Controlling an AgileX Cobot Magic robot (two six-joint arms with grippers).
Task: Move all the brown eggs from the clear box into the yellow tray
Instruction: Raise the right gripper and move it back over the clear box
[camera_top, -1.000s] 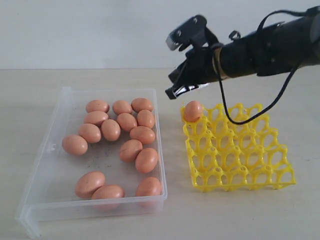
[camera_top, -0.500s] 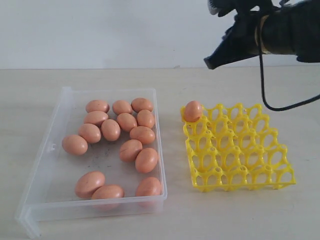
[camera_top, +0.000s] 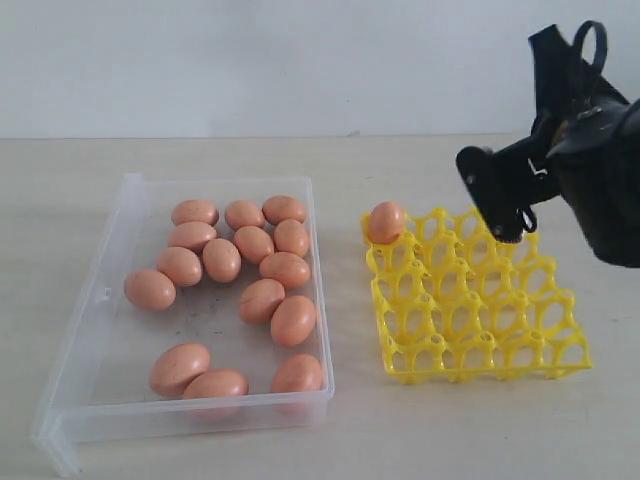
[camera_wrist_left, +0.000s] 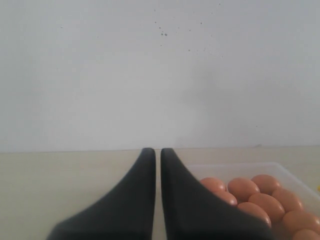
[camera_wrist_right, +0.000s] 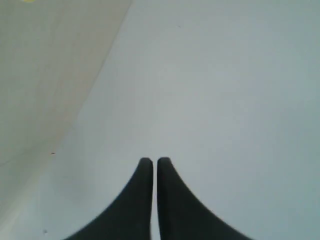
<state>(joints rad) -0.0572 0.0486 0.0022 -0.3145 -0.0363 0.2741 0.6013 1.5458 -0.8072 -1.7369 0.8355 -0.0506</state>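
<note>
Fifteen brown eggs (camera_top: 253, 244) lie loose in the clear box (camera_top: 118, 235) on the left of the tabletop (camera_top: 350, 440). Most crowd its far half, and three sit by the near wall. One egg (camera_top: 385, 222) stands in the far-left corner cup of the yellow tray (camera_top: 480, 335), just right of the box (a bright thing, all pointed posts). The right arm (camera_top: 600, 190) hangs above the tray's far right side. The right end effector (camera_wrist_right: 151, 161) is closed, nothing between its tips, and points at the pale wall (camera_wrist_right: 225, 75). The left end effector (camera_wrist_left: 154, 150) is closed too, empty, with the boxed eggs just beyond it.
</note>
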